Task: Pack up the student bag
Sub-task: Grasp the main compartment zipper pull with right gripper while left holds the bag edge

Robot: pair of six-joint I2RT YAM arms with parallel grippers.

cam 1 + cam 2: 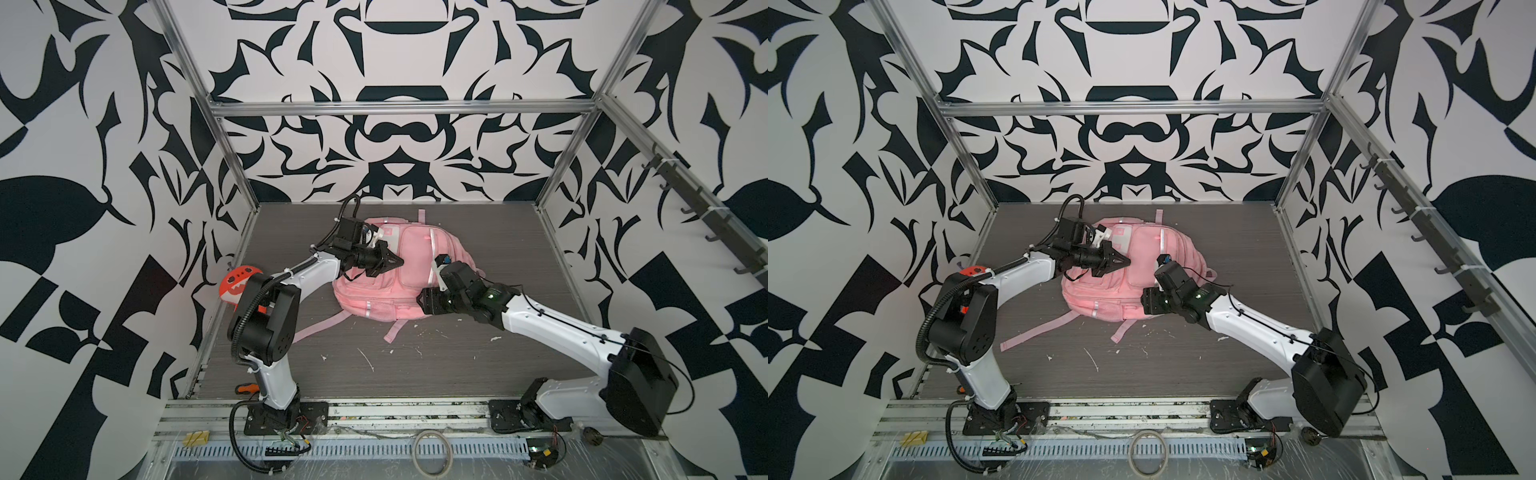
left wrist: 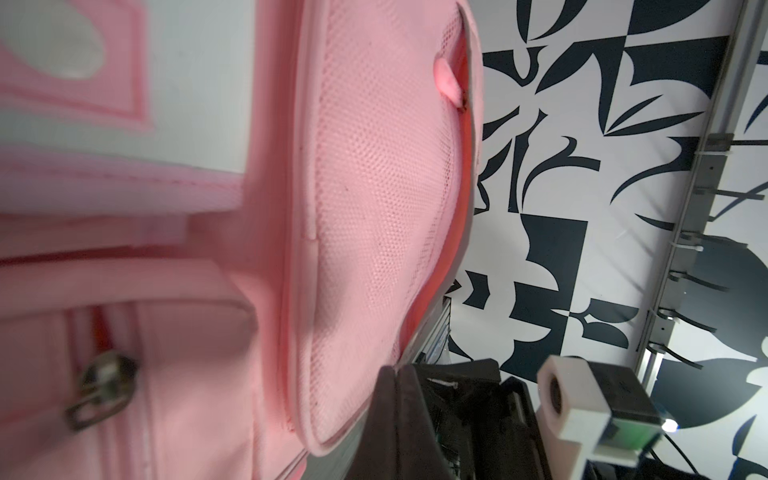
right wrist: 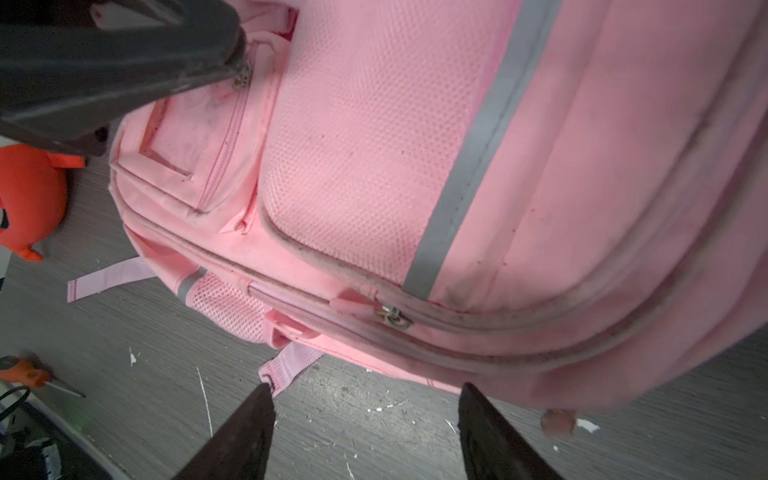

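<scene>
Lying toward the back edge of the grey woodgrain table (image 1: 498,249): soft pink fabric student bag (image 1: 411,249). left gripper (image 1: 399,262) jaws pressed together at its small front pocket (image 3: 195,137); right gripper (image 3: 365,388) jaws spread at its near edge.
</scene>
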